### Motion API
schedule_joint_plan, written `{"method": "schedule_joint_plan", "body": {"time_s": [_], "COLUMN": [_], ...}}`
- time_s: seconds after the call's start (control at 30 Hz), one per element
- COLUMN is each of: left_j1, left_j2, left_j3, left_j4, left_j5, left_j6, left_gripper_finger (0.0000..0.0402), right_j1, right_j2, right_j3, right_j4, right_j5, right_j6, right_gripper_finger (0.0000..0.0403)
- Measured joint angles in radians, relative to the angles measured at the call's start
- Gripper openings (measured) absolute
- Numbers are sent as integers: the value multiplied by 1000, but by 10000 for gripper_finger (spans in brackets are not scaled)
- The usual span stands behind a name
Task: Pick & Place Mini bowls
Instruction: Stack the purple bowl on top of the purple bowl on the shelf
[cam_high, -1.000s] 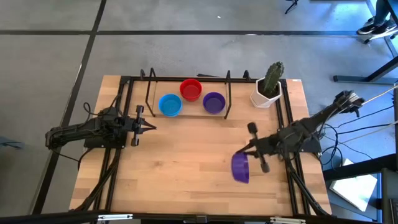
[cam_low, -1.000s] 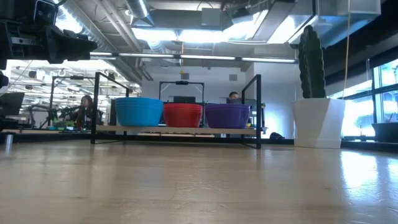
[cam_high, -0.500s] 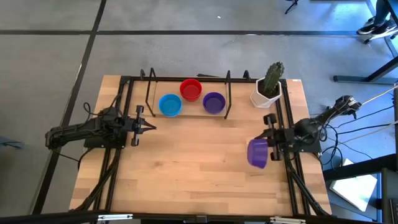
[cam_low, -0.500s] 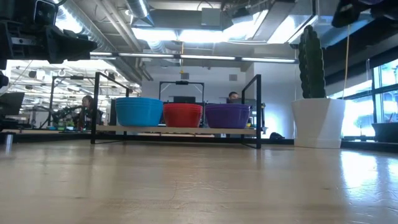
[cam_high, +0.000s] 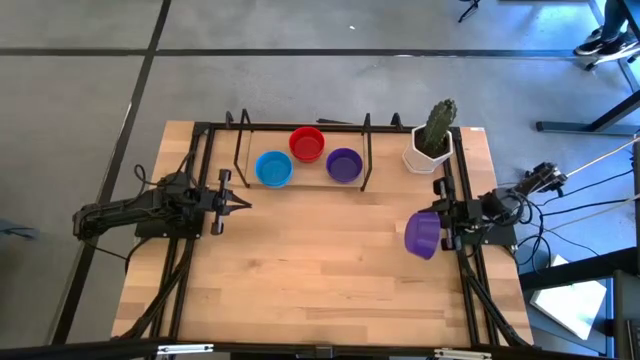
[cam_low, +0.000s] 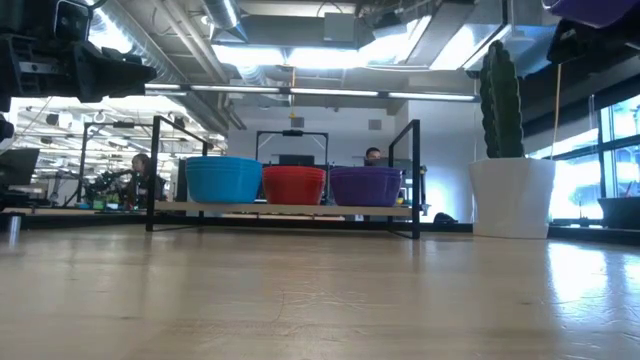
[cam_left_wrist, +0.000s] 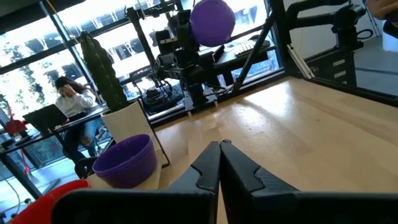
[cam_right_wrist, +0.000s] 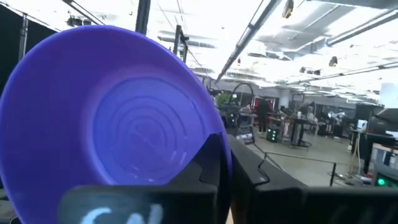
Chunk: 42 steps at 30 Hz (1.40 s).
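My right gripper is by the table's right edge, shut on a purple mini bowl held in the air. This bowl also shows in the left wrist view and at the top of the low view. Three more mini bowls rest with their bases on the black rack's shelf at the far side: a blue bowl, a red bowl and a purple bowl. My left gripper waits shut at the table's left, touching nothing. My right gripper pinches the purple bowl's rim, one finger inside the bowl and the other outside its wall. The fingers reach in from the table's right, slanting a little upward. The bowl is lifted clear of the table, tipped on its side with its opening toward the wrist.
A white pot with a cactus stands at the far right corner, just beyond my right gripper. The black rack spans the far middle. Bare wooden tabletop lies between the arms and toward the near edge.
My right gripper has drawn back toward the table's right edge and somewhat toward the far side, tipping upward as the arm folded. The purple bowl has travelled with it, clear of the table, and has turned so that more of its side shows from above.
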<state>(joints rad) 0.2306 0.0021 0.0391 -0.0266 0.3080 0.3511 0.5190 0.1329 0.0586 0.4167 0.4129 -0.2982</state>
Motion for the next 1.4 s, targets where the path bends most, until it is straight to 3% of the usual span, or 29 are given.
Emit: {"method": "schedule_joint_plan", "body": {"time_s": [1.4], "left_j1": [0], "left_j2": [0], "left_j3": [0], "left_j4": [0], "left_j5": [-1], "left_j6": [2], "left_gripper_finger": [6], "right_j1": [0], "right_j2": [-16], "right_j3": [1], "right_j4": [-90], "right_j5": [111], "right_j6": [25], "right_gripper_finger": [13]}}
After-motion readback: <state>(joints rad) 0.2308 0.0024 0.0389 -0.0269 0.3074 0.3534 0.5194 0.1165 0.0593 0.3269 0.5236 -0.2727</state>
